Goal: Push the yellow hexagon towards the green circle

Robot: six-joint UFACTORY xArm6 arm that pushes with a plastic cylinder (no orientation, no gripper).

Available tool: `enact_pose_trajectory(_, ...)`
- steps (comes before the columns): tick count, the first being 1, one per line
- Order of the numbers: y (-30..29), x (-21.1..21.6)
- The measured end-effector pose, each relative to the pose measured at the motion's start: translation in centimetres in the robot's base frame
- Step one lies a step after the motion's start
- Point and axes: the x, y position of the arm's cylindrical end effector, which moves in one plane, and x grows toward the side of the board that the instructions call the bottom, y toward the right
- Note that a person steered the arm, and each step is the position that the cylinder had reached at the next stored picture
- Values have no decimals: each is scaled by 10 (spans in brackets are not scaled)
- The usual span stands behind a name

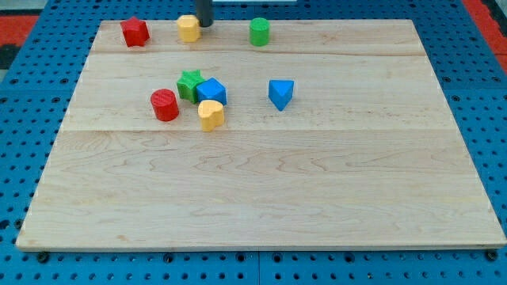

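Note:
The yellow hexagon (188,28) sits near the board's top edge, left of centre. The green circle (259,32) stands to its right along the same top strip, a clear gap between them. My tip (204,24) comes down from the view's top and ends right beside the yellow hexagon's right side, touching or nearly touching it, between the hexagon and the green circle.
A red block (135,32) sits at the top left. A cluster lies mid-board: green star (188,82), blue cube (211,91), red cylinder (165,104), yellow block (211,115). A blue block (280,93) lies to their right. The wooden board (261,198) rests on a blue pegboard.

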Motion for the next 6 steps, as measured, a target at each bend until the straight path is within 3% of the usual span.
enact_pose_trajectory(1, -17, 19)
enact_pose_trajectory(2, 14, 33)
enact_pose_trajectory(3, -18, 77)
enact_pose_trajectory(4, -93, 72)
enact_pose_trajectory(6, -40, 47)
